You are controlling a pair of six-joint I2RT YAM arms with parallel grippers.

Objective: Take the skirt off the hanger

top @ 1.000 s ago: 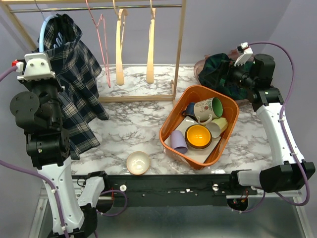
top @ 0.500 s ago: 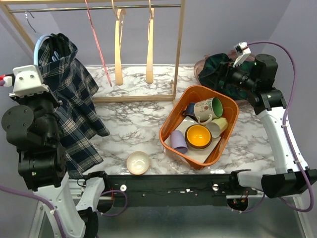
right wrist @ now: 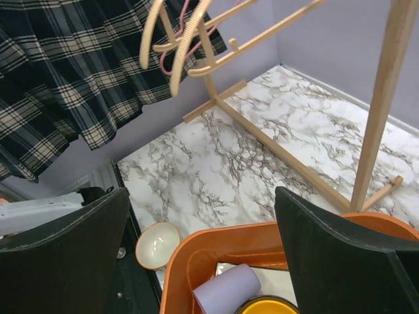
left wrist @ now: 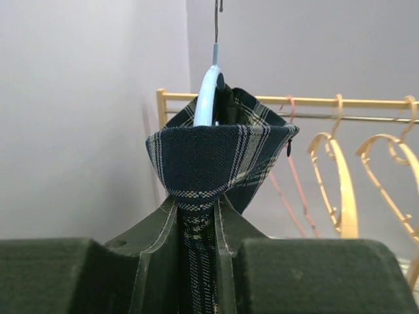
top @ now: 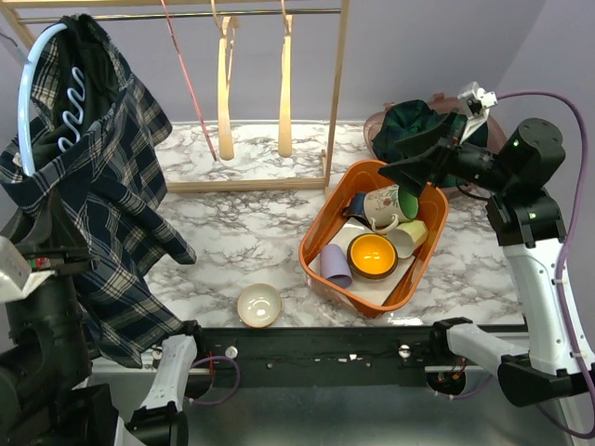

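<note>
Now mid-removal: plaid skirt (top: 102,186) pinched, not yet off its light-blue hanger (left wrist: 206,98).
My left fingers (left wrist: 154,241) are clamped on the skirt's waistband fold, holding it high at the left edge of the desk (top: 251,232), near the wooden rack (top: 337,84), with the hanger threaded through the waist. My right fingers (right wrist: 65,242) are spread wide and empty above the orange tub (top: 321,218). Next, I judge, the right arm must cross over, take the hanger, and draw it out of the waistband.
</note>
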